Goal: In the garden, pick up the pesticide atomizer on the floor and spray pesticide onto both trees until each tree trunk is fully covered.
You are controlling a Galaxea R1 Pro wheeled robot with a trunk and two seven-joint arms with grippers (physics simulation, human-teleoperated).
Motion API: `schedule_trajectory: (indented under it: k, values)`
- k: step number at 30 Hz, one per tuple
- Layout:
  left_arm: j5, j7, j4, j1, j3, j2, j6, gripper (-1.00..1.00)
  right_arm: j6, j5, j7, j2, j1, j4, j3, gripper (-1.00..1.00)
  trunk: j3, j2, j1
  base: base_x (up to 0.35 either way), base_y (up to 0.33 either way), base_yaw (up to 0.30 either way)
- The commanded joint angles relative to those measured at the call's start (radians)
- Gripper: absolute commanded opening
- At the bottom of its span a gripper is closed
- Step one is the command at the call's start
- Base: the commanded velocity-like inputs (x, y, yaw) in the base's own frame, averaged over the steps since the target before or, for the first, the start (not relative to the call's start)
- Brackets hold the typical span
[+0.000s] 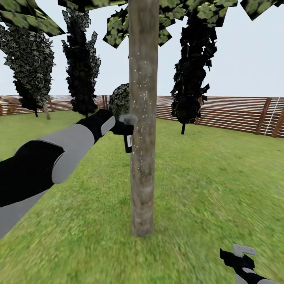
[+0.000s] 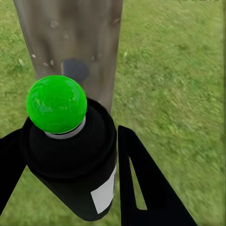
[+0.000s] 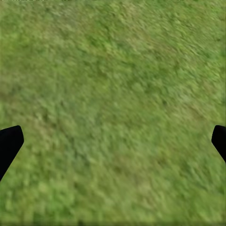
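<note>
Left claw (image 1: 123,127) is clamped on the pesticide atomizer (image 2: 70,155), just beside the speckled tree trunk (image 1: 142,118). Right claw (image 3: 113,141) is spread wide, empty, above grass (image 3: 113,70).

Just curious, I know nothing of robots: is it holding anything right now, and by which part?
The left end effector grips the pesticide atomizer by its dark body, below the green dot. The right end effector holds nothing.

tree trunk (image 1: 142,130) at 12 o'clock | pesticide atomizer (image 1: 127,136) near its 9 o'clock side | fence (image 1: 221,112) behind
</note>
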Motion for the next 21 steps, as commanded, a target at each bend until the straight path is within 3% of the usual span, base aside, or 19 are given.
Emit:
schedule_trajectory:
  k: [1,8,12,16,21]
  values:
    - [0.001,-0.001,0.000,0.012,0.001,0.000,-0.009,-1.00,0.000,0.000,0.000,0.000,0.000,0.000,0.000,1.00,0.000,0.000,0.000,0.000,0.000,0.000]
    - [0.001,-0.031,0.000,0.039,-0.001,0.000,-0.019,-1.00,0.001,0.000,0.000,0.000,0.000,0.000,0.000,1.00,0.000,0.000,0.000,0.000,0.000,0.000]
    - [0.002,-0.202,-0.025,0.045,-0.004,0.000,-0.021,-1.00,0.001,0.000,0.000,0.000,0.000,0.000,0.000,1.00,0.000,0.000,0.000,0.000,0.000,0.000]
    - [0.002,-0.323,-0.025,0.046,-0.002,0.000,-0.021,-1.00,0.000,0.000,0.000,0.000,0.000,0.000,0.000,1.00,0.000,0.000,0.000,0.000,0.000,0.000]
    - [-0.002,-0.371,-0.021,0.047,-0.001,0.000,-0.021,-1.00,0.001,0.000,0.000,0.000,0.000,0.000,0.000,1.00,0.000,0.000,0.000,0.000,0.000,0.000]
